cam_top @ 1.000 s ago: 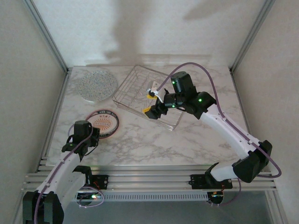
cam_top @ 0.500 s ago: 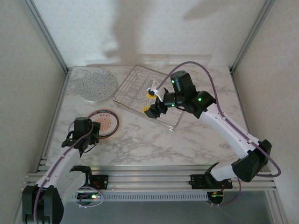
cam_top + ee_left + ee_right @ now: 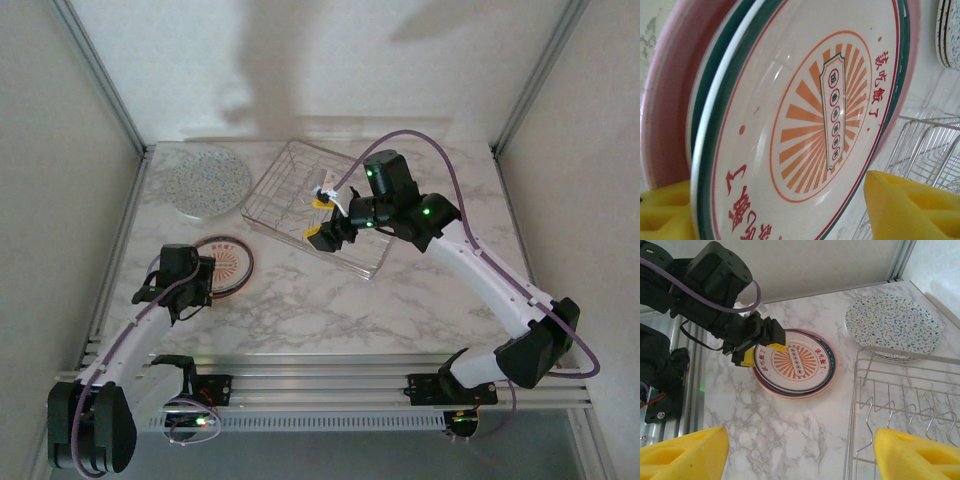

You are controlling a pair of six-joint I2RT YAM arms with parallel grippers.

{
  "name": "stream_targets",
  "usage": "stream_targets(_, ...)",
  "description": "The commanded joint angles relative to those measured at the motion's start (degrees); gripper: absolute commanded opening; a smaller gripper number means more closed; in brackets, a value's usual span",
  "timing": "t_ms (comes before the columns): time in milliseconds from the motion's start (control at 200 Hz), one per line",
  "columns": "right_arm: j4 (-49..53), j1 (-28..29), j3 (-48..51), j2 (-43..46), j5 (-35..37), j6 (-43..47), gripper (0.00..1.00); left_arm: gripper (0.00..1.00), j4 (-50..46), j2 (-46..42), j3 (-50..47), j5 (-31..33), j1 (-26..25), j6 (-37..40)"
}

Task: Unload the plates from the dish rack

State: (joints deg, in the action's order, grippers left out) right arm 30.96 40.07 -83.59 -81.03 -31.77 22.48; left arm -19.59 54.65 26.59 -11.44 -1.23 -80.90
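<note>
Between left pincer jaws, white plate rim

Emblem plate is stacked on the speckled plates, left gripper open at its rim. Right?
No. The emblem plate tops its own stack with a pink plate beneath, apart from the speckled plates, as the right wrist view shows. The left gripper is open at its rim.

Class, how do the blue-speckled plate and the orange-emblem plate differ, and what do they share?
The speckled plate is flecked blue all over; the emblem plate has an orange sunburst and green rim band. The speckled plate looks larger than the emblem plate. The speckled plate lies farther from the arms; the emblem plate tops a pink plate. Both are round, flat, outside the dish rack.
</note>
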Motion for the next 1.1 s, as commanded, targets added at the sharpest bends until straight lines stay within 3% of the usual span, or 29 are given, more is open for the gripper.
stream_targets(0, 0.5, 0.6, -2.0, -0.5, -1.2, -0.7, 0.77, 0.68, -5.9, 0.3, -0.4, -0.5, 0.7, -2.7)
stream_targets(375, 0.7, 0.6, -2.5, -1.0, -1.8, -0.7, 0.77, 0.84, -7.5, 0.6, 1.5, -1.3, 0.8, -4.9)
stream_targets(1096, 0.5, 0.6, -2.5, -1.2, -1.5, -0.9, 0.77, 0.86, -9.1, 0.0, 3.8, -3.9, 0.9, -7.3)
